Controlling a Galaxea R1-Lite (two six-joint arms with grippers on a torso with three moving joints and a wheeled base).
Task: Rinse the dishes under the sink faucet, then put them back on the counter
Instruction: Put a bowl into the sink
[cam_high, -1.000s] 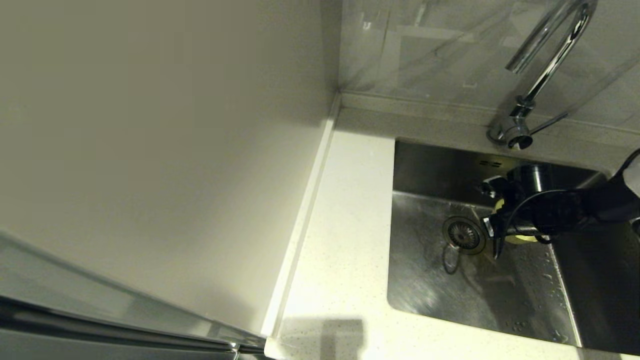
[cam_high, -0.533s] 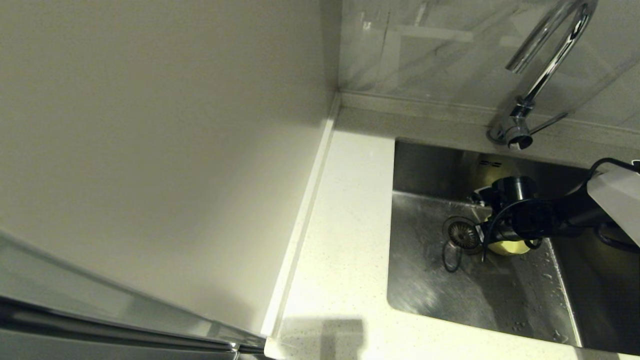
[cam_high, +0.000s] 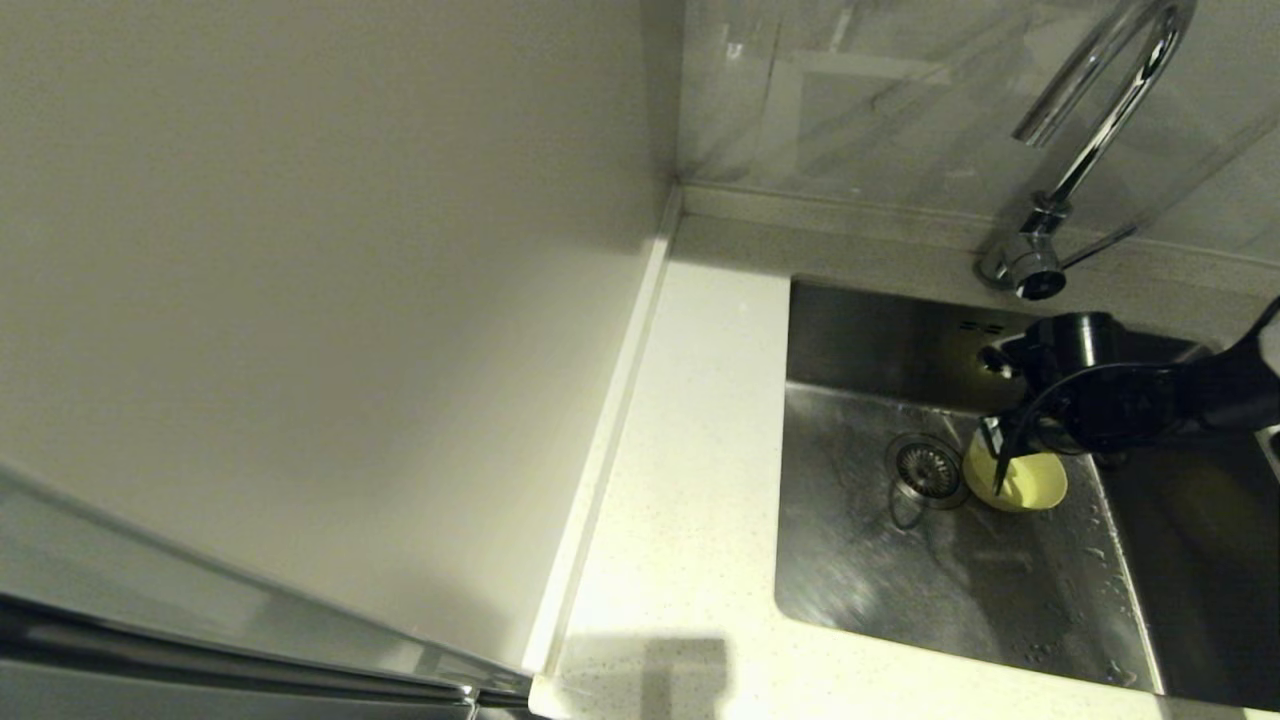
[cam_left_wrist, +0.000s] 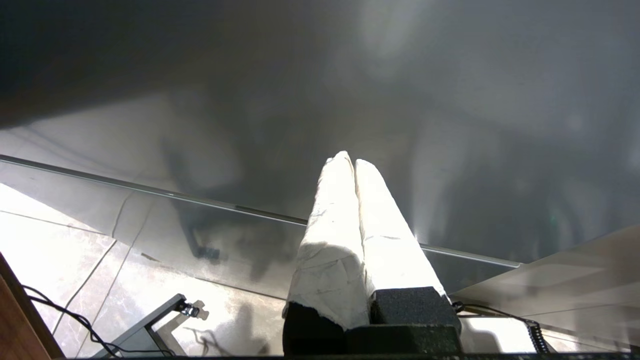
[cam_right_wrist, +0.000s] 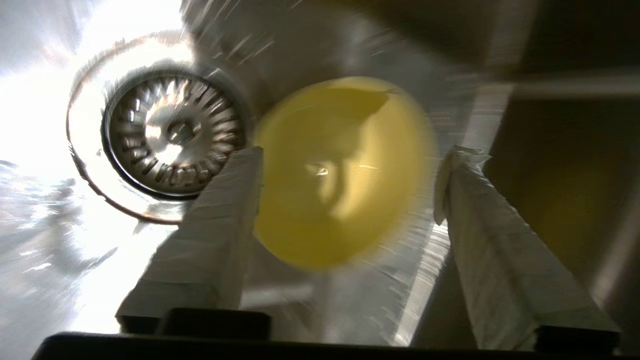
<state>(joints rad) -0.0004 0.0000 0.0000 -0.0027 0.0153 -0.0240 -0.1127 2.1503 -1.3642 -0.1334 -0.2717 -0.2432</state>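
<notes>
Compare with half a second ago and you'll see the right gripper (cam_right_wrist: 345, 170) has lifted back toward the rear wall of the sink (cam_high: 860, 560), and the yellow bowl (cam_high: 1020, 482), then mostly covered by the black wrist, now shows more clearly, though still partly covered. The bowl sits mouth-up on the steel floor, just beside the drain strainer (cam_high: 925, 468). In the right wrist view your fingers (cam_right_wrist: 210, 240) stand wide apart, one on each side of the bowl and above it; nothing is held between them.

The bowl is smooth, plastic-looking and shallow, with a soft highlight inside. The strainer is a ring of radial metal slots around a small centre knob. The basin is brushed stainless steel, beaded with droplets near its front right. The chrome gooseneck faucet (cam_high: 1095, 120) curves above the back rim, its thin lever (cam_high: 1095, 246) sticking out sideways. The counter (cam_high: 690, 480) is white, finely speckled.

Your left gripper (cam_left_wrist: 354, 165) hangs off to the side over tiled floor, its white-wrapped fingers pressed together, empty.
</notes>
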